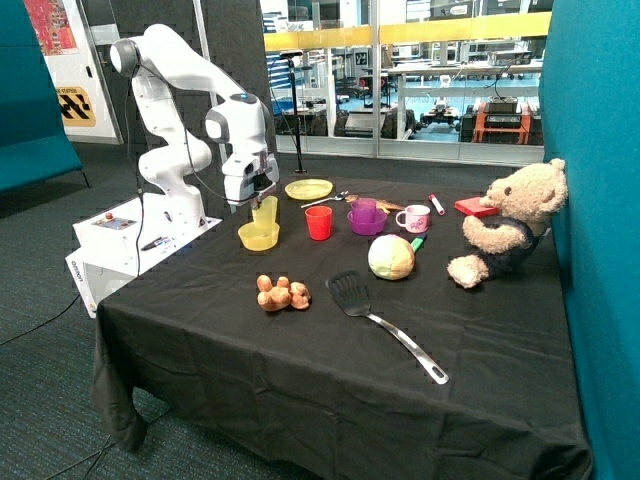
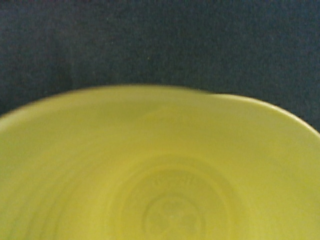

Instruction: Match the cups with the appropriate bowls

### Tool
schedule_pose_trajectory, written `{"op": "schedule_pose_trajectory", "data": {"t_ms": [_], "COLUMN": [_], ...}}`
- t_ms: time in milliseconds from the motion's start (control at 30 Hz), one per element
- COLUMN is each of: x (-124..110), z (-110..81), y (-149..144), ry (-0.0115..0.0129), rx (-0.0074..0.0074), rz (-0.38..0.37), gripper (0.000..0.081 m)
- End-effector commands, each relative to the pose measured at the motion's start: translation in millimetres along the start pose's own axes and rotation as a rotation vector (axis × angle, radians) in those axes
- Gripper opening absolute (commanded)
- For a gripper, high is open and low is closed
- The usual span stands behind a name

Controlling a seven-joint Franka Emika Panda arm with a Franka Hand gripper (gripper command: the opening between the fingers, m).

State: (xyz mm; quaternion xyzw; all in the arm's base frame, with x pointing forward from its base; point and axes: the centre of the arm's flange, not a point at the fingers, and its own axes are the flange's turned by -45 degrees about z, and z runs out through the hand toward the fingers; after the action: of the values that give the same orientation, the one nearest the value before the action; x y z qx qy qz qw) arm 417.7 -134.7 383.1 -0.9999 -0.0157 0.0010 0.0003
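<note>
A black cloth covers the tabletop (image 1: 300,380) and hangs over its front edge above dark grey carpet. Nearest the camera lies a black slotted spatula (image 1: 385,322) with a metal handle, and beside it a small heap of brown toy potatoes (image 1: 282,293). Behind these sits a pale green cabbage (image 1: 391,257), with a tan teddy bear (image 1: 507,222) propped against the teal partition at the side. Further back runs a row: the yellow bowl (image 1: 258,237) with the yellow cup (image 1: 265,212) held just above it, a red cup (image 1: 319,222) on the cloth just beside, then the purple bowl (image 1: 367,222) holding the purple cup (image 1: 366,209), and a white-and-pink mug (image 1: 414,218). The gripper (image 1: 262,197) of the white Franka arm sits directly over the yellow cup; its fingers are pinching the rim. The wrist view is filled with the yellow cup's inside (image 2: 165,175) against the black cloth. Behind the row lie a yellow-green plate (image 1: 309,188), a spoon (image 1: 328,200), a red marker (image 1: 437,204) and a red block (image 1: 474,207). Beyond the tabletop, glass walls show a workshop with benches and equipment.
</note>
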Motion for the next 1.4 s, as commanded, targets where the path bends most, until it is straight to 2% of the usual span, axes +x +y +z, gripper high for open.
{"op": "schedule_pose_trajectory", "data": {"t_ms": [0,633,667,700,767,1200,1300,1367], "x": [1.2,-4.6,-4.5,-4.3,-4.1,0.0,0.0,0.1], "z": [14.9,34.5,34.8,35.3,35.8,37.5,38.2,38.5], "y": [2.8,4.7,4.6,4.3,3.8,0.9,1.0,1.3], "ry": [0.0020,0.0020,0.0020,0.0020,0.0020,0.0020,0.0020,0.0020], "rx": [-0.0007,-0.0007,-0.0007,-0.0007,-0.0007,-0.0007,-0.0007,-0.0007], "rz": [-0.006,-0.003,0.002,-0.003,-0.005,-0.025,-0.026,-0.029], "gripper": [0.0000,0.0000,0.0030,0.0114,0.0202,0.0585,0.0667,0.0694]}}
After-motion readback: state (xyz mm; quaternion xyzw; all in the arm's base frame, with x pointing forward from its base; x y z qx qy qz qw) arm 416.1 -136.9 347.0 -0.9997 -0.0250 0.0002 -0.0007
